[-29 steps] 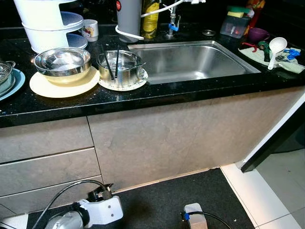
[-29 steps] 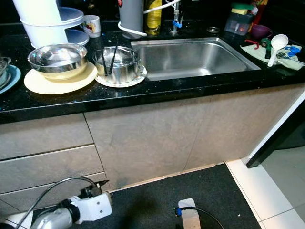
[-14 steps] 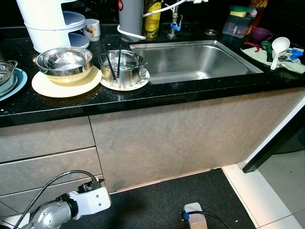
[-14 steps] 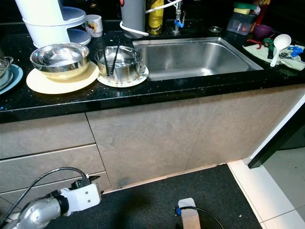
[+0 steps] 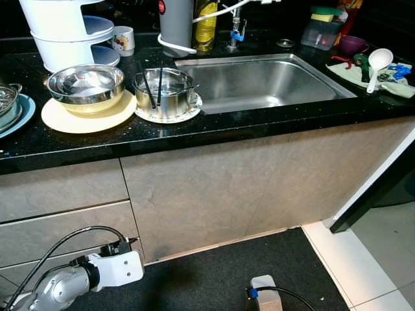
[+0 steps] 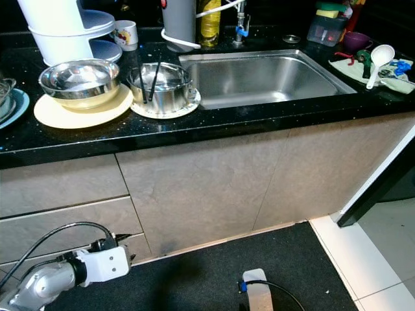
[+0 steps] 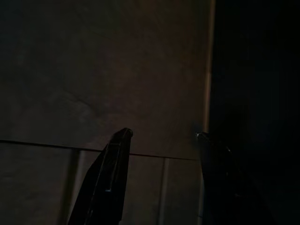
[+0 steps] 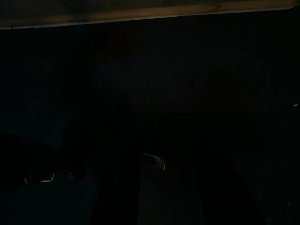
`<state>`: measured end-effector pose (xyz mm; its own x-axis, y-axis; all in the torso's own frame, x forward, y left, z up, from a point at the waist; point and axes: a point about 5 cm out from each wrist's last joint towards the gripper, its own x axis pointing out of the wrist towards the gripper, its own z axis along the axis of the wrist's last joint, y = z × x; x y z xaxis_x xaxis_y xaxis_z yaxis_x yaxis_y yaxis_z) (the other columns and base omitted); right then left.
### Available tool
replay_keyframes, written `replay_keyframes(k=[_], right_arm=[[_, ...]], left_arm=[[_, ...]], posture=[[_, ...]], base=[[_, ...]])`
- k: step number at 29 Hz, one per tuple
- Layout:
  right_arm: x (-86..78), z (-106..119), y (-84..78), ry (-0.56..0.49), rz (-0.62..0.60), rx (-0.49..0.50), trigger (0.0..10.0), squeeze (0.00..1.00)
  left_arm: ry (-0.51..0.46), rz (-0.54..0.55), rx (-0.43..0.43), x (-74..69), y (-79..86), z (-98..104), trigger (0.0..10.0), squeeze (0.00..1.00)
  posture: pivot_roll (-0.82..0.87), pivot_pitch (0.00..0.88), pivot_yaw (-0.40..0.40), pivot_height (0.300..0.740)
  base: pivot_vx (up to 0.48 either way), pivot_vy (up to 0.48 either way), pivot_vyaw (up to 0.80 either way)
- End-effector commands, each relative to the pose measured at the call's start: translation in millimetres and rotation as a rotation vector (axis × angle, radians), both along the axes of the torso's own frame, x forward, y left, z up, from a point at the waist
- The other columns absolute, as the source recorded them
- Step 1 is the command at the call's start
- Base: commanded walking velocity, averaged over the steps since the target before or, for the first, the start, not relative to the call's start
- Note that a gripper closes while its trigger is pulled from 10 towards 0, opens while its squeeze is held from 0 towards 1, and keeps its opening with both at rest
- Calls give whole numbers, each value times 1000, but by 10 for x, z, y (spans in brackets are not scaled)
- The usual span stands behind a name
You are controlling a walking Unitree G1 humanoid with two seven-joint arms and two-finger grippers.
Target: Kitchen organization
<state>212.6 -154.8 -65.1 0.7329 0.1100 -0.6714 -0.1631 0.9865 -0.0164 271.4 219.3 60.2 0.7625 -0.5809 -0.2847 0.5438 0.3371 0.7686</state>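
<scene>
Left eye view: round steel bowl (image 5: 85,86) on glossy black counter (image 5: 194,133)

two steel bowls (image 5: 85,84), two black chopsticks (image 5: 154,84), one sink (image 5: 262,81), one white ladle (image 5: 375,65)

Head views overlook sink (image 5: 259,81), wrist views dark

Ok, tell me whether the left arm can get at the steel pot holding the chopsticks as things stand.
Probably not yet: the left gripper hangs open low by the drawer fronts, while the steel pot sits up on the countertop.
</scene>
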Motion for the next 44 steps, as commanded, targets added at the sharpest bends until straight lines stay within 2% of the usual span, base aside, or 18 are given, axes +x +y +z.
replay_keyframes(k=[1, 3, 9, 11, 12, 14, 27, 34, 44], right_arm=[[-64, -34, -32, 13, -29, 6, 10000, 0], [-77, -42, -35, 18, -28, 5, 10000, 0], [-79, -45, -28, 21, -24, 6, 10000, 0], [-76, -43, -25, 20, -23, 7, 10000, 0], [-73, -41, -23, 19, -23, 7, 10000, 0], [-74, -42, -18, 20, -19, 7, 10000, 0], [-57, -38, 5, 27, 13, -1, 10000, 0], [-43, -30, 15, 21, 16, -2, 10000, 0], [-89, -52, -6, 27, 7, 2, 10000, 0]], left_arm=[[-5, -11, 31, -24, 43, -10, 10000, 0], [-53, 3, 5, -11, 44, 25, 10000, 0], [-54, 40, -11, 11, 66, 18, 10000, 0], [-32, 43, -13, 17, 69, 5, 10000, 0], [30, 36, -28, 16, 59, -32, 10000, 0], [68, 15, -42, 6, 47, -51, 10000, 0], [57, 13, -38, 33, 39, -51, 10000, 0], [73, 14, -44, 43, 57, -47, 10000, 0], [76, 16, -43, 33, 74, -60, 10000, 0]], posture=[[-64, 159, -44, 740], [-64, 168, -44, 740], [-64, 168, -44, 740], [-64, 168, -44, 740], [-64, 168, -44, 740], [-55, 172, -48, 740], [-37, 164, -72, 740], [-45, 166, -60, 740], [-48, 165, -56, 740]], base=[[0, 0, 0], [0, 0, 0], [0, 0, 0], [0, 0, 0], [0, 0, 0], [0, 0, 0], [0, 0, 0], [0, 0, 0], [0, 0, 0]])
